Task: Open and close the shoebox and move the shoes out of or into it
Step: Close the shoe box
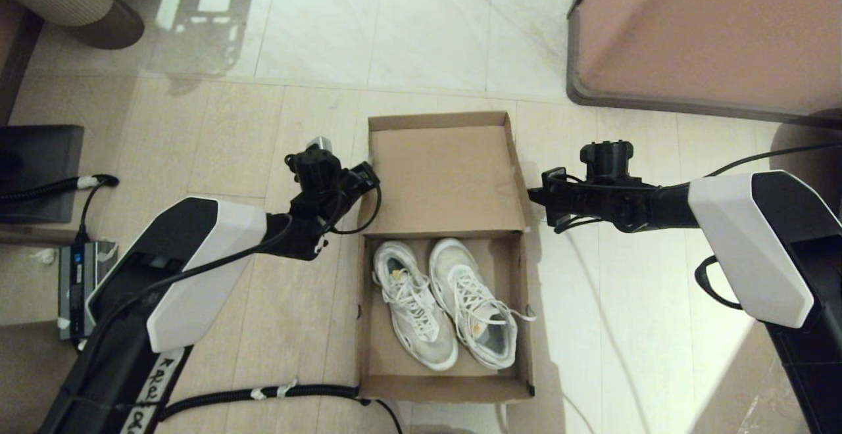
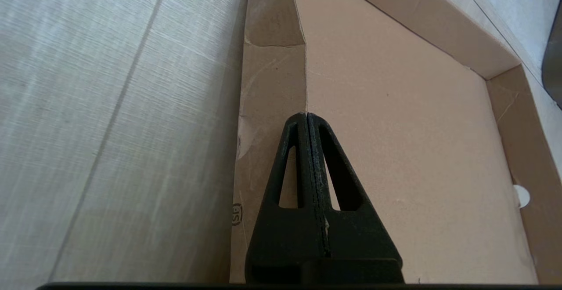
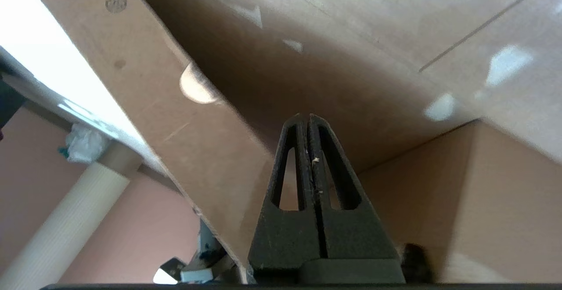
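Fingers of the left gripper (image 2: 307, 116) are pressed together, tips at the left edge of the raised lid (image 1: 439, 184); fingers of the right gripper (image 3: 306, 116) are likewise together, at the lid's right edge. The shoebox (image 1: 368, 361) lies open on the floor (image 1: 263, 322) at 12 o'clock from the robot. The shoes (image 1: 444, 299) sit side by side inside, lid standing beyond them.

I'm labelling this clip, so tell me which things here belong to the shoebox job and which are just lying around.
Job:
- open brown cardboard shoebox, lid back
- white lace-up sneakers inside it
- left gripper at the lid's left edge, shut
- right gripper at its right edge, shut

Lying about:
- pinkish-brown block with grey rim
- black corrugated cable
- grey power brick
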Available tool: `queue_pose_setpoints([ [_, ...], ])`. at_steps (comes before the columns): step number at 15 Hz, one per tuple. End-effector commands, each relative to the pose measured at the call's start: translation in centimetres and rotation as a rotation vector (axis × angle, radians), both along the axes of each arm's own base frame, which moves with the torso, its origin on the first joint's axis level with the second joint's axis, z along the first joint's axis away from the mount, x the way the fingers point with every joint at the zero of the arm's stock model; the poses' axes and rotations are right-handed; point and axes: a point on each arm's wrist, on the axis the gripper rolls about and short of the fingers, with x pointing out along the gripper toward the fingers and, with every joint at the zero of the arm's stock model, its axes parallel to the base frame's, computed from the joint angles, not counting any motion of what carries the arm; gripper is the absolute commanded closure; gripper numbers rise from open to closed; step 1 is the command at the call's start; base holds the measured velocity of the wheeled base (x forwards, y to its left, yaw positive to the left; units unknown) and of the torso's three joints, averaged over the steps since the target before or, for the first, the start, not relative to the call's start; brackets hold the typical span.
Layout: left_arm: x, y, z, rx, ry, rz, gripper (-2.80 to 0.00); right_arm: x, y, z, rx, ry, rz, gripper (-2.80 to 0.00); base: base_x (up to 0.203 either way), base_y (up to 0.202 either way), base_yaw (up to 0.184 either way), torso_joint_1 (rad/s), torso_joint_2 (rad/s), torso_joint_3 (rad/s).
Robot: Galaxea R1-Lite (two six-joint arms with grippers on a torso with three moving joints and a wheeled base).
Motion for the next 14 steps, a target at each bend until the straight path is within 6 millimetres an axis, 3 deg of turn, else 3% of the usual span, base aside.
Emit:
queue_pose_setpoints([
  [1,-0.2,-0.4,0.5,-0.006,-0.008,-0.009,0.00,0.2,-0.8,-0.4,0.046,0.029,-0.005,0.00,0.000,0.000,0.000,0.000,0.00,0.000],
  [5,-0.6,-0.5,1.7,-0.010,-0.020,-0.015,0.00,0.6,-1.7,-0.1,0.176,0.039,0.025,0.00,0.000,0.000,0.000,0.000,0.00,0.000],
  [14,-0.9,-0.7,2.2,-0.006,-0.006,-0.026,0.00,0.6,-1.2,-1.7,0.170,0.104,0.071,0.00,0.000,0.000,0.000,0.000,0.00,0.000],
])
